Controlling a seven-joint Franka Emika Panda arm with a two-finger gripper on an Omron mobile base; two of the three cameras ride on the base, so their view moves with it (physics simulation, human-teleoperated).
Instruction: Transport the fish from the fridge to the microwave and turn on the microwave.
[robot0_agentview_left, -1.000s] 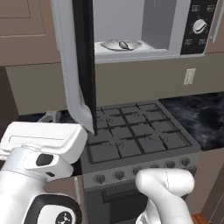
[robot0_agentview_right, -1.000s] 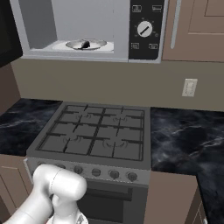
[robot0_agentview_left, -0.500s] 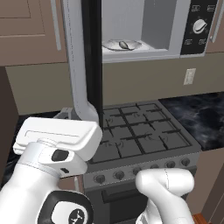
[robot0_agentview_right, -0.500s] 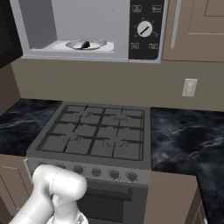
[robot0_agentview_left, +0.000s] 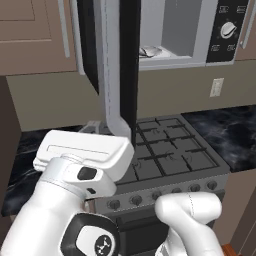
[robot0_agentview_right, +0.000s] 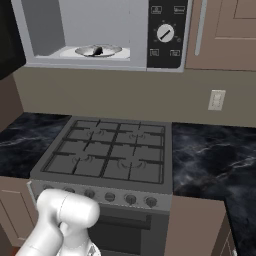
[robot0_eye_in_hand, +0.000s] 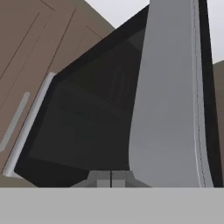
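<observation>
The small grey fish (robot0_agentview_right: 98, 50) lies on a round plate (robot0_agentview_right: 114, 50) inside the open microwave (robot0_agentview_right: 136, 61), and the fish (robot0_agentview_left: 150, 51) also shows past the door in the left base view. The microwave door (robot0_agentview_left: 120, 75) stands partly swung, edge-on to that camera. In the hand view my gripper (robot0_eye_in_hand: 111, 179) is shut with nothing in it, close against the door (robot0_eye_in_hand: 166, 109) near its lower edge; black glass lies to its left and a silver handle (robot0_eye_in_hand: 26, 127) to its right. The knob (robot0_agentview_right: 165, 33) sits on the dark panel. The fridge is out of view.
A gas stove (robot0_agentview_right: 115, 150) with dark grates stands below the microwave, with black marble counter (robot0_agentview_right: 210, 155) on both sides. A wall outlet (robot0_agentview_right: 216, 100) is on the backsplash. Brown cabinets (robot0_agentview_right: 225, 30) flank the microwave. My white arm rises at the lower left of the left base view.
The microwave door has swung further to the right in the left base view, covering more of the cavity. My hand has risen and followed it, staying shut.
</observation>
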